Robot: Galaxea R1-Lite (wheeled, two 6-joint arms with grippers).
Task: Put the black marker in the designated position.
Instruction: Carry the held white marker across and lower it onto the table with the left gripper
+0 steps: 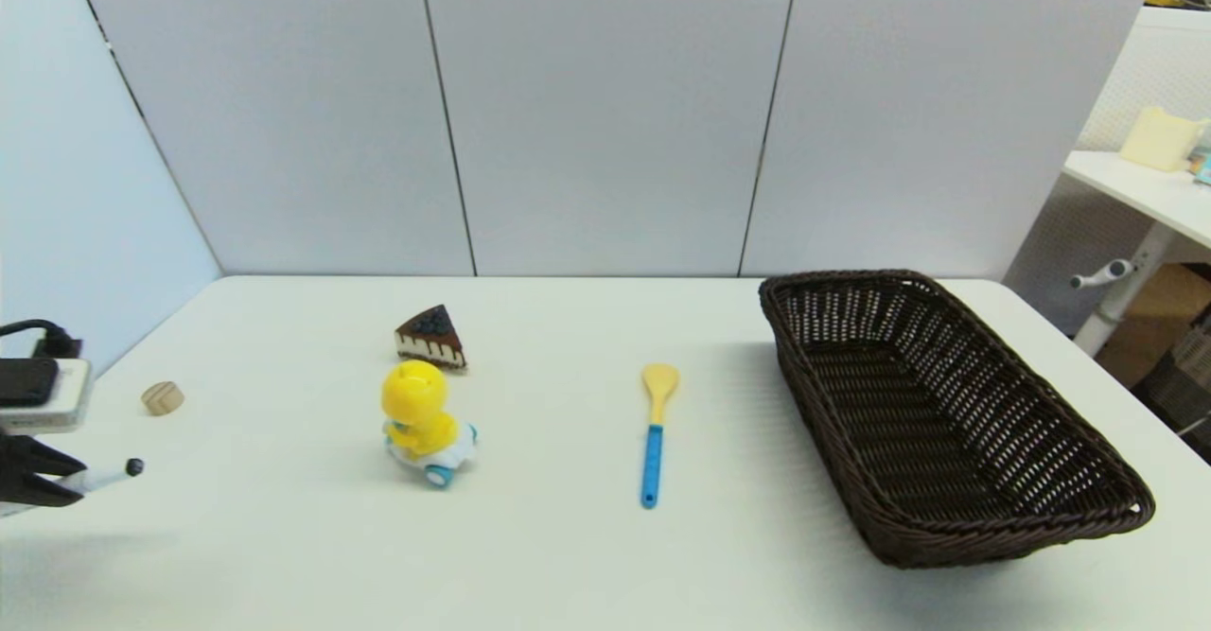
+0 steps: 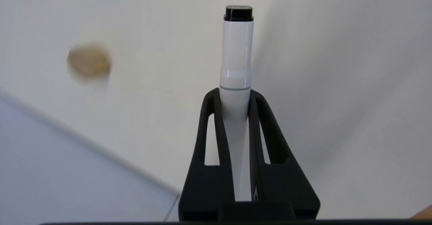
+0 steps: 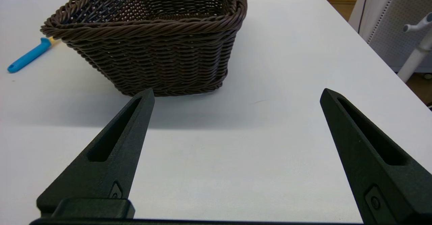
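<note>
Head view crops left end effector (image 1: 66, 480) clamping black marker (image 1: 109, 476).

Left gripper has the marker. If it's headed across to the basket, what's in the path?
Left gripper holds the black marker at the table's left edge. Toward the basket, the yellow toy and spoon stand between; passing above should clear them.

Items shown on the white table (image 1: 587, 565): one black marker (image 1: 109, 476), one yellow-and-blue spoon (image 1: 655, 428), one dark woven basket (image 1: 1069, 517), one yellow toy figure (image 1: 421, 420), one toy cake slice (image 1: 431, 336) and one small wooden disc (image 1: 163, 397). Two grippers: left gripper (image 2: 235, 98), right gripper (image 3: 236, 95).
</note>
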